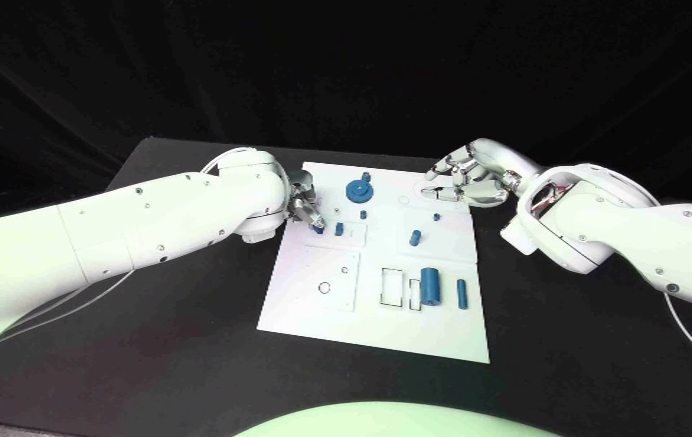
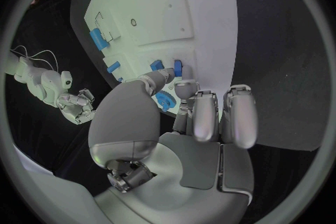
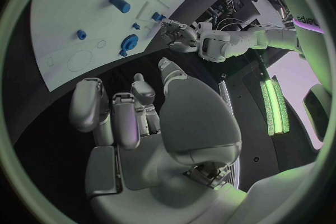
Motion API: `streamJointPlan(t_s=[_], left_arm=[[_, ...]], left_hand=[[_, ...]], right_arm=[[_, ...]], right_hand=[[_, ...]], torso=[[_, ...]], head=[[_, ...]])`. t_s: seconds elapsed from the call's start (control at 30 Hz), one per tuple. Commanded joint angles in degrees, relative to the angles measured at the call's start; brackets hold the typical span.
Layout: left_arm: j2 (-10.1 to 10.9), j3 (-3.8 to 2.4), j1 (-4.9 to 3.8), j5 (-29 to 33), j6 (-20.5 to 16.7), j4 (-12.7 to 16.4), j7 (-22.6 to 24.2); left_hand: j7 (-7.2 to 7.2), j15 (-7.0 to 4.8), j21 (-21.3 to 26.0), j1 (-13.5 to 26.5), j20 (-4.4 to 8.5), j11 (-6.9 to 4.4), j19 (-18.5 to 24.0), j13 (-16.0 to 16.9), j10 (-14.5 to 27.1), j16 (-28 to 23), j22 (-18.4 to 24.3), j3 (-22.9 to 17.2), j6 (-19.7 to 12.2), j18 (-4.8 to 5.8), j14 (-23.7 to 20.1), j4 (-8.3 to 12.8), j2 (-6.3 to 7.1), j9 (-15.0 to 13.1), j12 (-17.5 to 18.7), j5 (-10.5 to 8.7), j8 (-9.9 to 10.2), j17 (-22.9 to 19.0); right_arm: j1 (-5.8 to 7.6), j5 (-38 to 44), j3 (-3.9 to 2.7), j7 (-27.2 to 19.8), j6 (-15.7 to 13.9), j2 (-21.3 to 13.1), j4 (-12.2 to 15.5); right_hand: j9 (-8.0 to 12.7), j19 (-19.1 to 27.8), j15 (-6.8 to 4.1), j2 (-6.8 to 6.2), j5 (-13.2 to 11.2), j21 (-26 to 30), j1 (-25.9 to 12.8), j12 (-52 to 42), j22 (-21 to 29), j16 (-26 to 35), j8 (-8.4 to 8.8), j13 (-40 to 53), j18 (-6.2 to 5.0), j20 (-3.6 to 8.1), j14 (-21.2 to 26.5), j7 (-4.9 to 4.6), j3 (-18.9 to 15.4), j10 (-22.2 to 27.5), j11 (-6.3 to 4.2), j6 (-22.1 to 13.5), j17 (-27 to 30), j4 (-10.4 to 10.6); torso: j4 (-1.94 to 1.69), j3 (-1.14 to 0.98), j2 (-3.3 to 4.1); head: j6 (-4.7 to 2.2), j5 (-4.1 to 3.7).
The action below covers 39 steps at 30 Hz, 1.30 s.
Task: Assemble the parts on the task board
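Left hand [image 1: 302, 207] touches and most likely grips the small part [image 1: 317, 227] at its fingertips; board [image 1: 317, 307] corner hidden beneath it.

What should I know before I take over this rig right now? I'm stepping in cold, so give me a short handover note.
Left robot hand: at the task board's left edge, fingertips by a small blue part; most likely gripping it.
Right robot hand: at the board's far right corner, fingers curled, holding nothing visible.
Parts: blue gear-like piece at the far end, small pegs mid-board, a thick cylinder and a thin pin lying by the rectangular slots.
Done: cannot tell which parts are seated.
Left: cylinder and pin apparently still loose.
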State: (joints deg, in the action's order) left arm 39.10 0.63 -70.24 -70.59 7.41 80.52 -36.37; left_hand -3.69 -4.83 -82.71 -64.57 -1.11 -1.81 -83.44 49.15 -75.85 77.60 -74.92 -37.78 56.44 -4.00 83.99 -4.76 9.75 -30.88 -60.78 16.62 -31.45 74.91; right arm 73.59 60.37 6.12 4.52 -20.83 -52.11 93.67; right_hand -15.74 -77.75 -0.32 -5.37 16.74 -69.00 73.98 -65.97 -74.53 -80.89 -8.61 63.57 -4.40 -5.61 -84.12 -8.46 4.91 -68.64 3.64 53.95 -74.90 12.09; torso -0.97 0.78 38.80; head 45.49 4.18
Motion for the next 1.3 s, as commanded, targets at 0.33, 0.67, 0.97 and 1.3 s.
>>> streamJointPlan(t_s=[0.33, 0.67, 0.97, 1.3], left_arm=[[-0.13, 0.02, 0.06, 0.20, 1.51, 0.03, -0.10], [-0.23, 0.02, 0.05, 0.94, 1.60, -0.42, -0.60], [-0.48, 0.02, 0.05, 1.09, 1.05, -0.88, -0.56], [-0.66, 0.02, 0.05, 1.27, 0.73, -1.18, -0.61]], left_hand=[[1.52, -0.42, -0.24, 0.66, 0.10, -0.35, -0.35, 0.14, -0.65, 0.02, -1.89, -7.97, 1.20, 1.05, 3.20, 7.42, -0.50, -0.58, 0.20, -0.29, -0.95, 5.48], [2.38, -0.80, -0.18, 3.39, 0.34, -0.87, -0.35, 0.32, -1.37, 0.02, -1.90, -4.64, 0.81, 1.05, 3.23, 5.37, 0.06, -1.90, -0.07, -0.88, -2.21, 5.49], [2.65, -0.96, -0.11, 4.26, 0.47, -1.07, -0.33, 0.89, -1.64, 0.02, -1.83, -3.22, 0.97, 1.03, 3.24, 4.40, 0.12, -2.20, -0.55, -1.02, -2.53, 5.50], [2.86, -1.12, -0.10, 5.55, 0.64, -1.24, -0.39, 1.20, -1.71, 0.03, -1.90, 0.08, 1.31, 1.05, 3.25, 2.51, -0.03, -2.38, -0.89, -1.11, -2.65, 5.52]], right_arm=[[-0.04, 0.18, 0.00, -0.41, 0.47, 0.12, 0.01], [-0.04, 0.18, 0.00, -0.36, 0.45, 0.10, 0.07], [-0.04, 0.18, 0.00, -0.35, 0.44, 0.07, 0.13], [-0.04, 0.18, 0.00, -0.18, 0.57, -0.01, 0.20]], right_hand=[[-0.06, 0.20, -0.41, 0.38, 0.27, 0.21, 0.02, -0.27, 0.00, 0.20, -0.43, 0.11, -0.63, 0.11, -2.51, 0.22, -0.44, -0.27, -0.13, -0.12, -0.97, 0.15], [-0.06, 0.20, -0.41, 0.38, 0.27, 0.21, 0.02, -0.27, 0.00, 0.20, -0.43, 0.11, -0.63, 0.11, -2.51, 0.22, -0.44, -0.27, -0.13, -0.12, -0.97, 0.15], [-0.06, 0.20, -0.42, 0.42, 0.27, 0.27, -0.04, -0.23, 0.03, 0.26, -0.46, 0.05, -0.64, 0.12, -2.50, 0.22, -0.50, -0.24, -0.14, -0.12, -0.91, 0.22], [-0.07, 0.20, -0.42, 0.44, 0.26, 0.30, -0.12, -0.26, 0.04, 0.25, -0.48, 0.08, -0.64, 0.12, -2.51, 0.23, -0.56, -0.28, -0.13, -0.12, -0.93, 0.29]], torso=[[0.01, -0.01, 0.04], [0.04, -0.01, 0.02], [0.06, 0.01, 0.02], [0.00, 0.01, 0.02]], head=[[-0.03, -0.02], [0.08, -0.07], [0.11, -0.21], [0.19, -0.37]])
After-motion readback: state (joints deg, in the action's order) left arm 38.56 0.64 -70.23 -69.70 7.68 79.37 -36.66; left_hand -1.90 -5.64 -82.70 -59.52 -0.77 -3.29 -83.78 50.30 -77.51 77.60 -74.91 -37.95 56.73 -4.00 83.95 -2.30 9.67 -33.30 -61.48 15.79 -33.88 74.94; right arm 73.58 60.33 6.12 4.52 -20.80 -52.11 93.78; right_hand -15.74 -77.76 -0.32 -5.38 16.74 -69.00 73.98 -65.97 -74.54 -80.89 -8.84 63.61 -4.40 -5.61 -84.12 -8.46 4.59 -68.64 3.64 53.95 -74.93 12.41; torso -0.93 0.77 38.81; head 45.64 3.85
